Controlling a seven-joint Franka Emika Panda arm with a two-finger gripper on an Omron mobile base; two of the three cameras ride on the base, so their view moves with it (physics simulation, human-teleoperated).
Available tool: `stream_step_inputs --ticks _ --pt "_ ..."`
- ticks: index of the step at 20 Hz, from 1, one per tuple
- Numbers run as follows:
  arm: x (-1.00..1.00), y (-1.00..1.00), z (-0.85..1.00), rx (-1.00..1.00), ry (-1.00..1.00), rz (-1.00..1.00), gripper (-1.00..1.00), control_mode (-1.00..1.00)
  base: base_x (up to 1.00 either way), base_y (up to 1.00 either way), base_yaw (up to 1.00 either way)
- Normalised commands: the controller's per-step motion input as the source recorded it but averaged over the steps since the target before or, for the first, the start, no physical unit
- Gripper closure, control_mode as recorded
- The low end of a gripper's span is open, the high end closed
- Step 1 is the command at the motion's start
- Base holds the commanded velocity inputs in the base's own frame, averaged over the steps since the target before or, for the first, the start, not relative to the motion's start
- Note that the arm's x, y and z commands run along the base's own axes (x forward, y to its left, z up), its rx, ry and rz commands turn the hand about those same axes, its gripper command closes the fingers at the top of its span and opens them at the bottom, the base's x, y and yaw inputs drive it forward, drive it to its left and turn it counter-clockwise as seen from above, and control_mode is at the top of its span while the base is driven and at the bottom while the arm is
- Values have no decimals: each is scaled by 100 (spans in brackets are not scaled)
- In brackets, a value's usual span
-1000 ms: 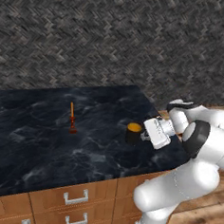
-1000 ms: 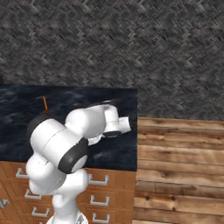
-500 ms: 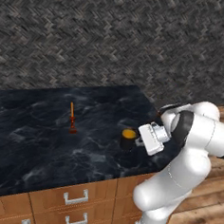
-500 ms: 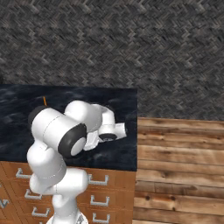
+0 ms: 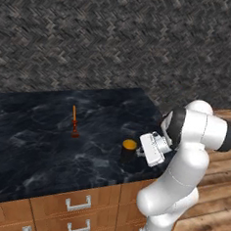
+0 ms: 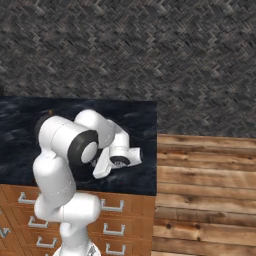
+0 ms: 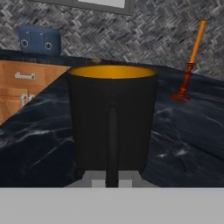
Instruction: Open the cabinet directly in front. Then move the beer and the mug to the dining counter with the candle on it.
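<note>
The black mug with its yellow-orange inside stands upright low over the dining counter, near its front right corner; I cannot tell whether its base touches the top. My gripper is shut on the mug's loop handle from the right side. In the hand view the mug is close up, its handle running down between my gripper's tips. The thin orange-red candle stands on the black marbled top to the mug's left and further back, and the candle rises to the right of the mug in the hand view.
Brown drawers with silver handles run under the counter's front edge. Wooden floor lies past the counter's right end. A dark herringbone wall backs the counter. In the hand view a blue toaster sits on a distant counter above wooden drawers.
The arm has brought the mug down towards the counter top and slightly left, nearer the front edge. The candle has stayed put.
</note>
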Motion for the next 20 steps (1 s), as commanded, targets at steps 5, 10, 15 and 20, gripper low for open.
stream_step_inputs --ticks 5,10,15,20 --pt "11 12 -34 0 -1 0 100 -100 0 0 0" --pt "12 18 -26 0 -3 0 100 -100 0 0 0" --pt "10 28 -9 0 -7 0 -100 -100 0 0 0" --pt "-4 2 0 1 -18 0 -100 -100 0 0 0"
